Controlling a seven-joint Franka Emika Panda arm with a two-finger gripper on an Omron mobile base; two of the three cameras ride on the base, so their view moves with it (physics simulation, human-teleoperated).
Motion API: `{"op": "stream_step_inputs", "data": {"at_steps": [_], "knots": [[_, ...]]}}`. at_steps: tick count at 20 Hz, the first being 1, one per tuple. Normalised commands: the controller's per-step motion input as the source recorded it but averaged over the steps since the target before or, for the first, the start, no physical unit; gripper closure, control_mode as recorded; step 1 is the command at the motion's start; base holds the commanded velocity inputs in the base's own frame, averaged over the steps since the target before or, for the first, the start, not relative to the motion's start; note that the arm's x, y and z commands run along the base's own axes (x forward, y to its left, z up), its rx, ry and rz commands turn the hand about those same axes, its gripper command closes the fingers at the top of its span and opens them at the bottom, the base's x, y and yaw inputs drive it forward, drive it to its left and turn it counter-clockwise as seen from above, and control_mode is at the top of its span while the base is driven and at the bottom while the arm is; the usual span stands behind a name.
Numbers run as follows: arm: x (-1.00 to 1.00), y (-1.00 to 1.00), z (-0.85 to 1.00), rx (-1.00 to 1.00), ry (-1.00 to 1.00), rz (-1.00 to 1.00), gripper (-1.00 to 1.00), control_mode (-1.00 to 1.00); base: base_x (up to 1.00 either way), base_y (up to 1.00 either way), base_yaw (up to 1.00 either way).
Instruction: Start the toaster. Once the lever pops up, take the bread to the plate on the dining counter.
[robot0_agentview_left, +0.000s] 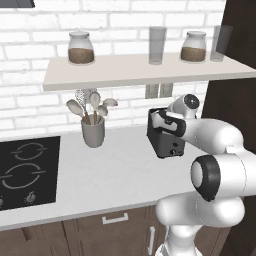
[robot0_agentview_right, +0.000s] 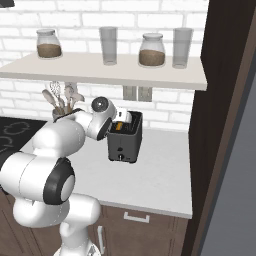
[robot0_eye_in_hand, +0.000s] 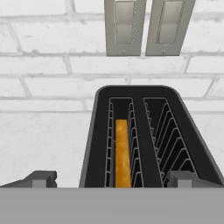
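Two fingertips (robot0_eye_in_hand: 43, 179) spread wide, gripper (robot0_eye_in_hand: 111, 181) empty, right above toaster (robot0_eye_in_hand: 144, 131). Bread (robot0_eye_in_hand: 122, 153) sits low in left slot. Step: starting toaster, prob. Next: find lever & push down. Wall light switches beyond.

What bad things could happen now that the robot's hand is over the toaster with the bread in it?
1. The open gripper straddles the toaster's near end; coming down, a fingertip could land on the rim or the wire racks instead of the lever.
2. The bread sits deep in the left slot, so grabbing it later may be hard.
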Motion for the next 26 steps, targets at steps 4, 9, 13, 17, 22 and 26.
{"op": "stream_step_inputs", "data": {"at_steps": [4,9,13,17,22,26], "knots": [[0.0,0.0,0.0,0.0,0.0,0.0,-1.0,-1.0,0.0,0.0,0.0],[0.0,0.0,0.0,0.0,0.0,0.0,-1.0,-1.0,0.0,0.0,0.0],[0.0,0.0,0.0,0.0,0.0,0.0,-1.0,-1.0,0.0,0.0,0.0],[0.0,0.0,0.0,0.0,0.0,0.0,-1.0,-1.0,0.0,0.0,0.0],[0.0,0.0,0.0,0.0,0.0,0.0,-1.0,-1.0,0.0,0.0,0.0],[0.0,0.0,0.0,0.0,0.0,0.0,-1.0,-1.0,0.0,0.0,0.0]]}}
